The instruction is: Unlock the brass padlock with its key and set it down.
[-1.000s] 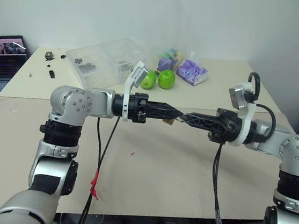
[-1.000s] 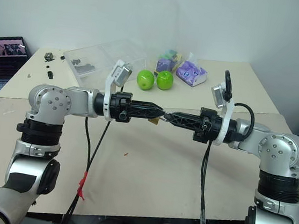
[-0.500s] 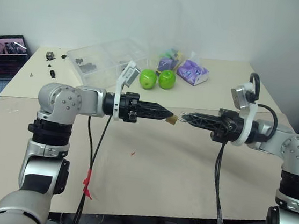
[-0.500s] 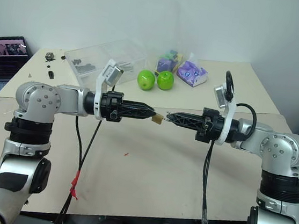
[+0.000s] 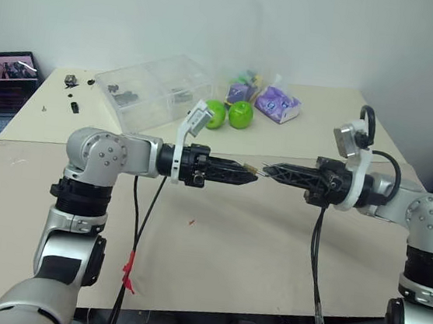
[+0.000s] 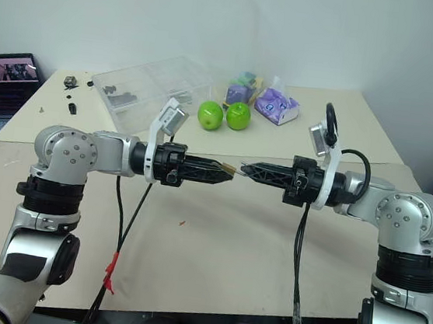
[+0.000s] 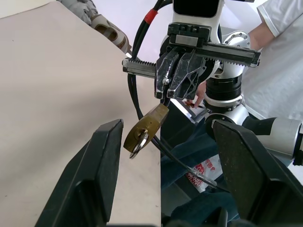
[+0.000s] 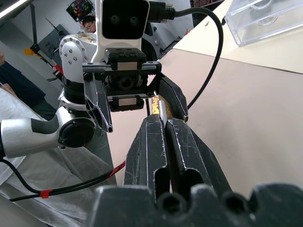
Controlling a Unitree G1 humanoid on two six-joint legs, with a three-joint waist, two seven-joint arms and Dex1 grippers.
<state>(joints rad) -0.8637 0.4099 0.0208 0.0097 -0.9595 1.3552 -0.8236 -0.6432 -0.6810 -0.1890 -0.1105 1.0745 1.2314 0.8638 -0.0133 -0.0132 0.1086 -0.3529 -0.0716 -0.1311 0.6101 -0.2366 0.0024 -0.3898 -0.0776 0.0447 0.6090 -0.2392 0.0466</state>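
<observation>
Over the middle of the table my two grippers point at each other, tip to tip. My right gripper is shut, and a thin silvery strip, the key, shows between its fingertips. The brass padlock hangs off that tip, tilted, its small silver shackle toward my left gripper. My left gripper is open, its two fingers spread wide on either side of the padlock without touching it. In the head views the padlock is a small gold spot between the two tips.
Two green apples, purple packets and a clear plastic box sit at the back of the table. A laptop stands far left. A red speck lies below the arms. A person in white sits behind.
Half a second ago my left gripper had drawn back a little to the left, baring the padlock; now it has come back around it. The right gripper kept still, still shut.
</observation>
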